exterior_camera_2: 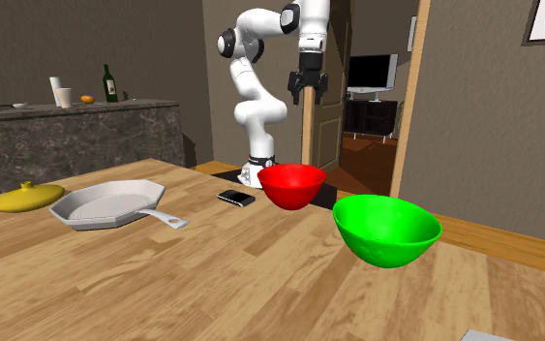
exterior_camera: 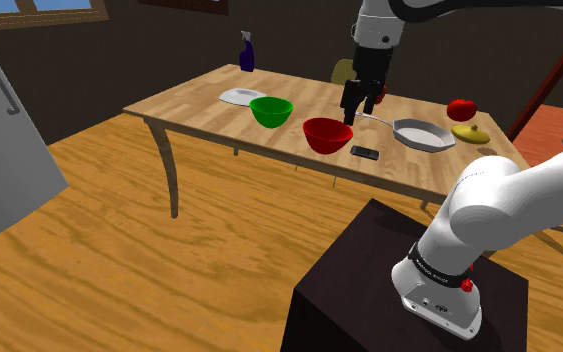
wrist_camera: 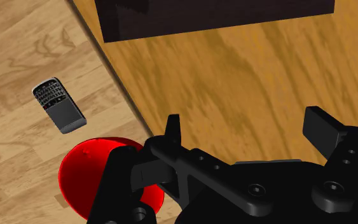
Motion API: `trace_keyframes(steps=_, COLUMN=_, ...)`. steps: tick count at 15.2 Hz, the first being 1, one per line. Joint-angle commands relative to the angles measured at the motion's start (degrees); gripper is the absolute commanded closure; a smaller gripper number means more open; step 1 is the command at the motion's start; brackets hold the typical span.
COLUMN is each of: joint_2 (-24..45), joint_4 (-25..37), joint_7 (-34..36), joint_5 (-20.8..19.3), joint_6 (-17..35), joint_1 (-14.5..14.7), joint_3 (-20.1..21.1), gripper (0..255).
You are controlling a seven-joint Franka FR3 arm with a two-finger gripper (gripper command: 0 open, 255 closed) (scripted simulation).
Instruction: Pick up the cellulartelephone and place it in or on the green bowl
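Gripper [exterior_camera: 353, 105] hung wide open, empty. Phone [exterior_camera: 365, 152] sat at 4 o'clock of the red bowl [exterior_camera: 327, 133], shoulder view. Probably best clamped across its narrow sides.

Two bowls [exterior_camera_2: 386, 229] [exterior_camera_2: 292, 184], one phone [exterior_camera_2: 235, 198], one pan [exterior_camera_2: 105, 205], one spray bottle [exterior_camera: 247, 52]

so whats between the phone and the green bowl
The red bowl stands between the phone and the green bowl, with nothing else on that stretch. Both the second exterior view and the shoulder view show this.
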Motion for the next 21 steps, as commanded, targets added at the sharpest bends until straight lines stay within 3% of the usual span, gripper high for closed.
trace_keyframes(steps=1, joint_2=0.0, joint_4=0.0, joint_7=0.0, joint_5=0.0, joint_6=0.0, joint_1=0.0, joint_3=0.0, gripper=0)
trace_keyframes(steps=11, joint_2=1.2, joint_4=-9.1, joint_7=-14.4, joint_5=-8.7, joint_6=12.1, joint_1=-4.8, joint_3=-12.9, gripper=0)
trace_keyframes(steps=21, joint_2=13.5, joint_4=-9.6, joint_7=-29.6, joint_5=-14.5, joint_6=27.4, joint_1=-7.7, joint_3=-27.8, gripper=0)
